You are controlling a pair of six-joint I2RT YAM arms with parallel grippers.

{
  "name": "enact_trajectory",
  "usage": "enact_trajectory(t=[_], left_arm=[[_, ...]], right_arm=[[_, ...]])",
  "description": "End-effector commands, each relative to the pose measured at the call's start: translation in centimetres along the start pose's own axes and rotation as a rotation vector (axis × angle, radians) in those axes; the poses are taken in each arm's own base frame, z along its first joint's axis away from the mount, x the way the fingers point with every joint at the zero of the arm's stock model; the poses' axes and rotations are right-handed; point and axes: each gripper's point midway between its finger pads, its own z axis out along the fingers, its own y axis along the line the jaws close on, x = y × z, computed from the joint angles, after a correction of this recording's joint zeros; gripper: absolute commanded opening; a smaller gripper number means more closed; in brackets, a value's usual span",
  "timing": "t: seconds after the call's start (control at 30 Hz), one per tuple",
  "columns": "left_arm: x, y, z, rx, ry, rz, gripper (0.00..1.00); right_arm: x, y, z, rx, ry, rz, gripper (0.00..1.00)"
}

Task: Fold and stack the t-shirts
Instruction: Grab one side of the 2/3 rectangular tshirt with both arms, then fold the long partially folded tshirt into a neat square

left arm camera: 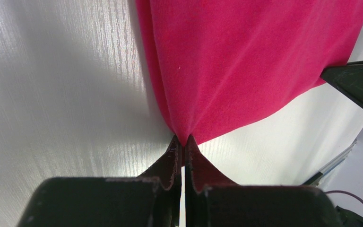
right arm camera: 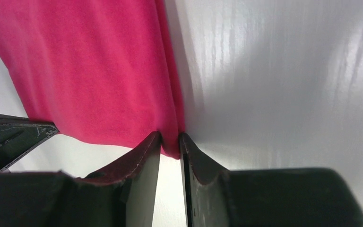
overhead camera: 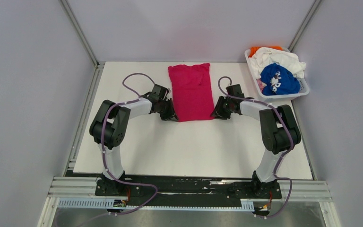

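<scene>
The magenta-pink t-shirt (overhead camera: 190, 91) lies folded into a long strip at the table's middle back. My left gripper (overhead camera: 170, 115) is shut on its near left corner, and the cloth (left arm camera: 246, 61) rises in a pinch between the fingertips (left arm camera: 174, 147). My right gripper (overhead camera: 216, 113) is closing on its near right corner (right arm camera: 172, 142). The cloth (right arm camera: 90, 71) fills the upper left of the right wrist view. The royal blue t-shirt (overhead camera: 278, 79), the white t-shirt (overhead camera: 278, 57) and the orange t-shirt (overhead camera: 259, 49) lie bunched in the basket.
The white slotted basket (overhead camera: 302, 88) stands at the table's back right corner. Grey walls close in the left, back and right sides. The white table (overhead camera: 194, 151) stretches bare in front of the pink shirt, towards the arm bases.
</scene>
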Motion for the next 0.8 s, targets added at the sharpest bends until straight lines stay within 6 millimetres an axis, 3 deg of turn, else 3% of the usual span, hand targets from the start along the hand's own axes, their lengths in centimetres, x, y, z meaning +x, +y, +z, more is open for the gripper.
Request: enact_trajectory(t=[0.0,0.07,0.2,0.37,0.57,0.77], left_arm=[[1.1,2.7,0.2,-0.111,0.010,0.023,0.00],[0.8,2.5,0.1,-0.107,0.001,0.026,0.00],[0.4,2.3,-0.2,-0.112,-0.017,0.033,0.00],[0.9,2.1,-1.8,-0.103,-0.038,0.045,0.00],[5.5,2.8,-5.8,-0.110,-0.021,0.036,0.00],[11.5,1.2,-12.2,-0.057,-0.020,0.064,0.00]], right_arm=[[0.2,-1.0,1.8,0.009,0.004,-0.027,0.26],[0.4,-1.1,2.2,0.004,0.008,-0.026,0.21],[0.8,-0.8,1.9,-0.010,0.005,-0.045,0.00],[3.5,0.9,-0.6,-0.114,0.055,-0.085,0.00],[11.0,2.2,-5.6,-0.213,0.189,-0.096,0.00],[16.8,6.3,-12.9,-0.377,0.271,-0.173,0.00]])
